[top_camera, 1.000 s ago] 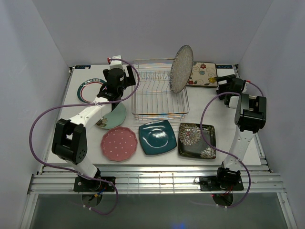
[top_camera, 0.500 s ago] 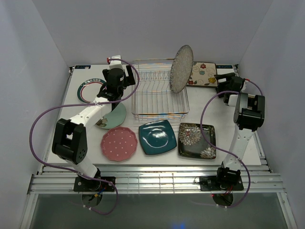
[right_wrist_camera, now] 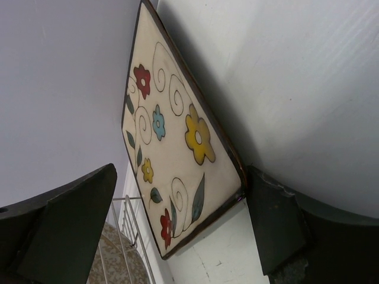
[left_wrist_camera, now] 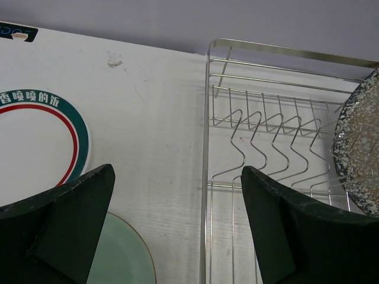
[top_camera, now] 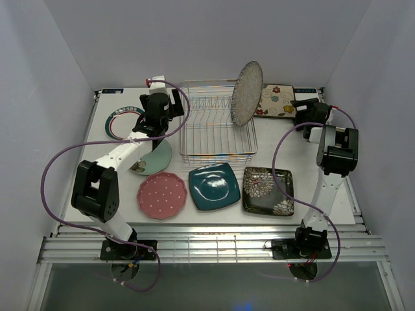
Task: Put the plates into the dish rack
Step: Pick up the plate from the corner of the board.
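Left gripper [left_wrist_camera: 177, 236] and right gripper [right_wrist_camera: 177, 228] both reach far forward, each spread wide apart.

Right gripper [right_wrist_camera: 180, 177] spread wide, cream floral square ceramic plate [right_wrist_camera: 177, 142] between its black fingers [right_wrist_camera: 65, 225], corner just beside the 4 o'clock finger; silver wire rack [right_wrist_camera: 131, 234] at 7 o'clock.

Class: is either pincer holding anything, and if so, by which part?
Nothing is held. Left pincer hangs open beside the dish rack; right pincer is open facing the cream floral plate.

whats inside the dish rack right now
Only the speckled grey plate, standing on edge at the right end of the dish rack; the other prongs are bare. Its far side is hidden.
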